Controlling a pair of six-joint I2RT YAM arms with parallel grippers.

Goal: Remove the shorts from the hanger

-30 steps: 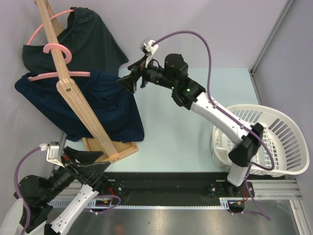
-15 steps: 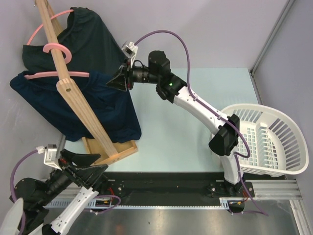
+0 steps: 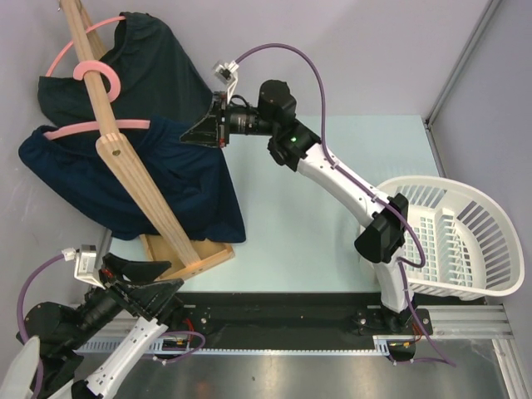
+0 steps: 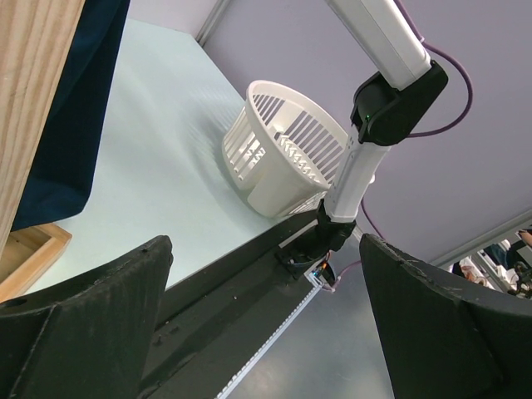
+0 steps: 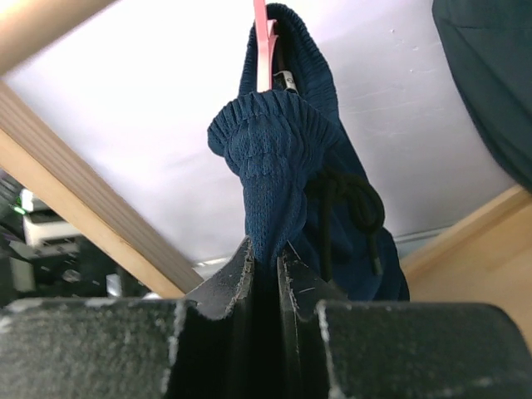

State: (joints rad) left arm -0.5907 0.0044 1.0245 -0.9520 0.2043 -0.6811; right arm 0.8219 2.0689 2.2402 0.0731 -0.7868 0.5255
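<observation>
- Right claw (image 3: 189, 133) is reaching out over the far left of the worktop (image 3: 316, 233), right at the rack (image 3: 133, 174).
- Wrist view says it all: the right claw (image 5: 264, 249) is pinched almost shut on a bunched fold of the navy shorts (image 5: 274, 141), with gathered waistband cloth squeezed between both fingers.
- A black drawstring (image 5: 349, 199) dangles in a loop just beside that fold.
- The navy shorts (image 3: 166, 183) hang on the lower pink hanger (image 3: 100, 127), draped across the slanted wooden rack; in the wrist view the hanger (image 5: 264, 33) pokes up through the top of the waistband.
- The green shorts (image 3: 158, 71) hang on the upper pink hanger (image 3: 96, 76), behind and above the navy pair and untouched by either claw; a corner of them shows at top right in the right wrist view (image 5: 490, 75).
- The rack's foot sits in a wooden tray (image 3: 195, 253) at the near left edge of the worktop.
- Left claw (image 3: 158, 278) sits low by its base with fingers spread wide; its own view shows the left claw (image 4: 266, 249) gripping nothing, with the worktop (image 4: 158, 125) beyond.
- A white basket (image 3: 482, 249) stands at the right, well apart from both pairs of shorts; the left wrist view catches the basket (image 4: 283, 150) too.
</observation>
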